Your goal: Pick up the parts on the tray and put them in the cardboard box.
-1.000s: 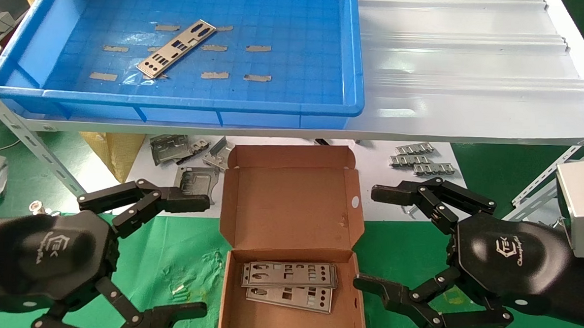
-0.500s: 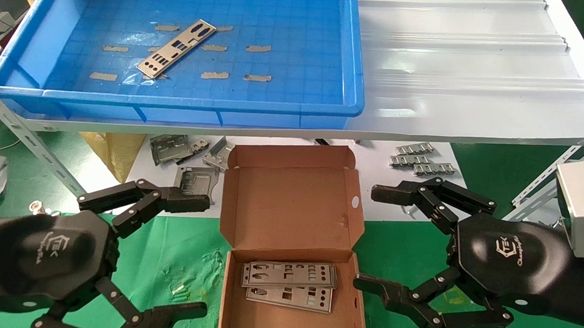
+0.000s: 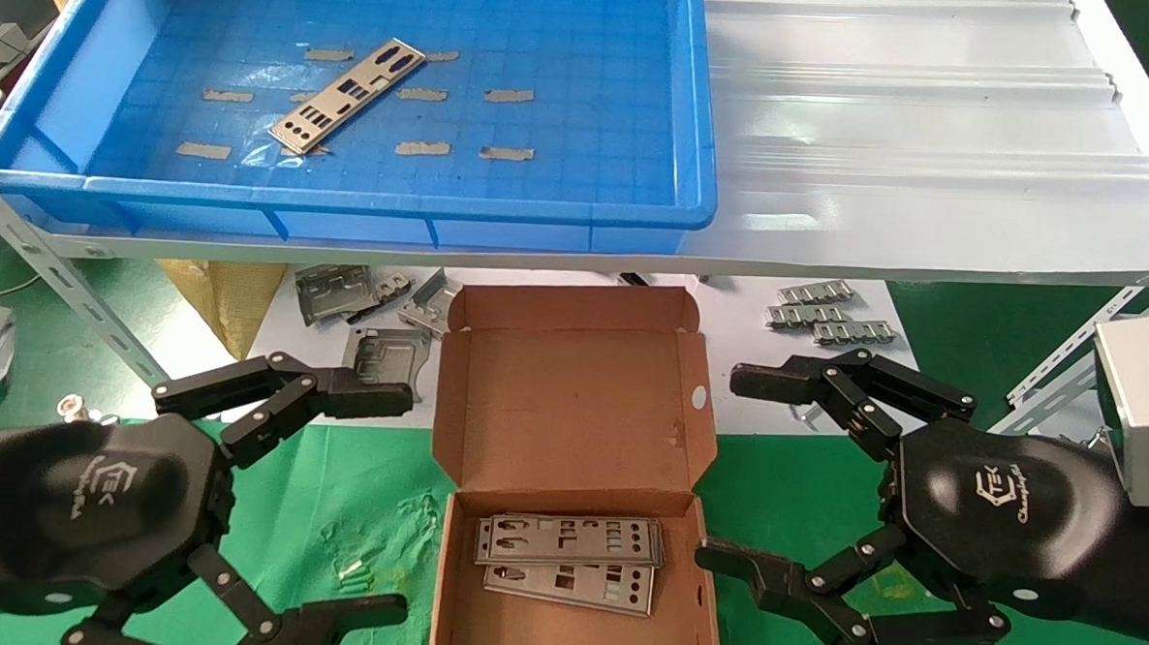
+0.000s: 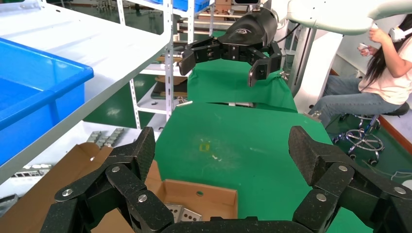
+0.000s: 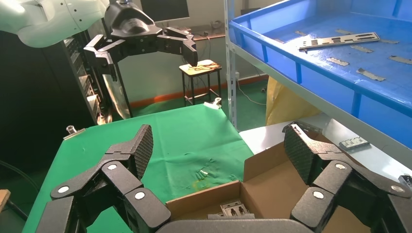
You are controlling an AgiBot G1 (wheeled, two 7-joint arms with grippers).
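Note:
One silver punched plate (image 3: 346, 95) lies slanted on the floor of the blue tray (image 3: 366, 202) on the upper shelf; it also shows in the right wrist view (image 5: 338, 40). The open cardboard box (image 3: 571, 400) sits on the green cloth between my arms, with at least three plates (image 3: 569, 558) stacked in it. My left gripper (image 3: 387, 503) is open and empty to the left of the box. My right gripper (image 3: 728, 470) is open and empty to the right of the box. Both hover low, well below the tray.
A white corrugated sheet (image 3: 931, 144) covers the shelf right of the tray. Folded grey frame pieces (image 3: 372, 304) and short ridged strips (image 3: 827, 314) lie on white paper behind the box. Slotted shelf struts (image 3: 44, 261) run diagonally at both sides. A person (image 4: 384, 68) sits beyond the table.

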